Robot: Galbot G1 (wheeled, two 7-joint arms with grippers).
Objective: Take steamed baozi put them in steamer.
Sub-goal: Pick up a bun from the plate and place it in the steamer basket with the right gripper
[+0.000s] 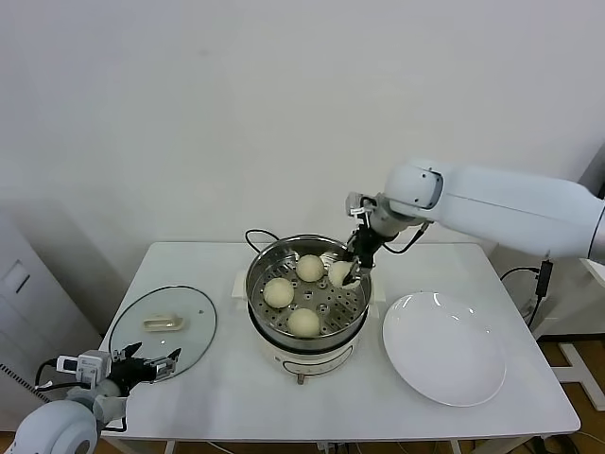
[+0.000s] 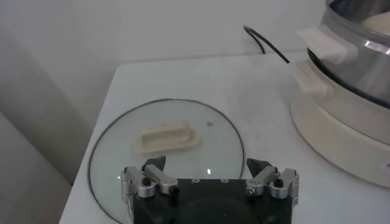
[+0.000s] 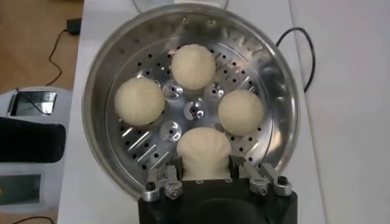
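Three steamed baozi (image 3: 193,66) rest on the perforated tray inside the steamer (image 1: 258,286). The fourth baozi (image 3: 203,153) is over the tray, clamped in the right claw (image 1: 348,276); release remains. The plate (image 1: 444,348) holds none. The left claw (image 1: 149,365) hangs released over the lid (image 2: 164,143) on the table (image 1: 236,397).

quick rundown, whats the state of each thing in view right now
steamer: open, lid off, three loose baozi on its perforated tray
fourth baozi: held inside the steamer
right gripper: shut on the fourth baozi
left gripper: open, empty, over the near edge of the glass lid
glass lid: flat on the table, left of the steamer
white plate: empty
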